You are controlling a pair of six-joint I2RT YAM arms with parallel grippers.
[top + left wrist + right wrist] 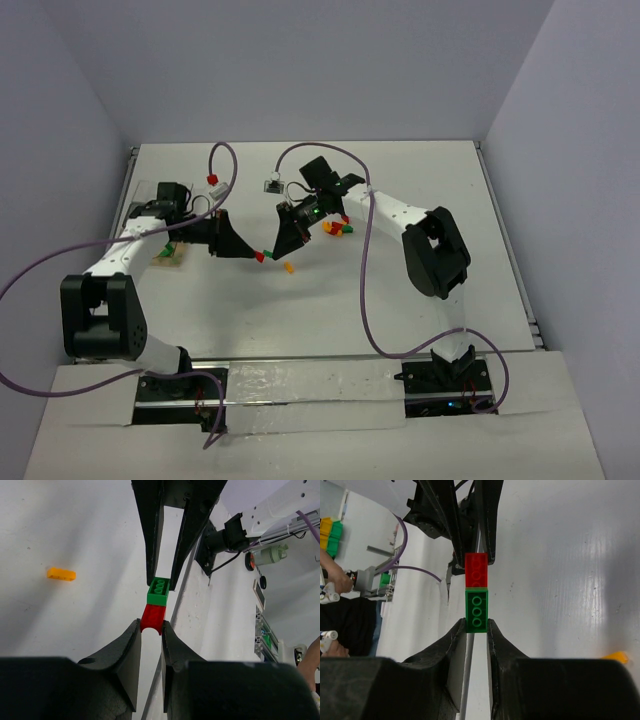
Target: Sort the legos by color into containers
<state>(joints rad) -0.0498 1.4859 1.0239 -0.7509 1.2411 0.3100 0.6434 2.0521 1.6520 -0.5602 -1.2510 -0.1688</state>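
Note:
A red lego [152,617] and a green lego [158,591] are joined end to end and held above the table between the two grippers. My left gripper [151,625] is shut on the red lego. My right gripper [476,625] is shut on the green lego [476,611], with the red lego [476,570] beyond it. In the top view the pair [263,255] hangs mid-table between the left gripper [252,255] and the right gripper [273,249]. A tan-based container [168,257] lies partly hidden under the left arm.
One orange lego [289,267] lies loose just right of the held pair and also shows in the left wrist view [61,574]. A small pile of red, green and orange legos [338,228] lies beside the right arm. Purple cables loop over both arms.

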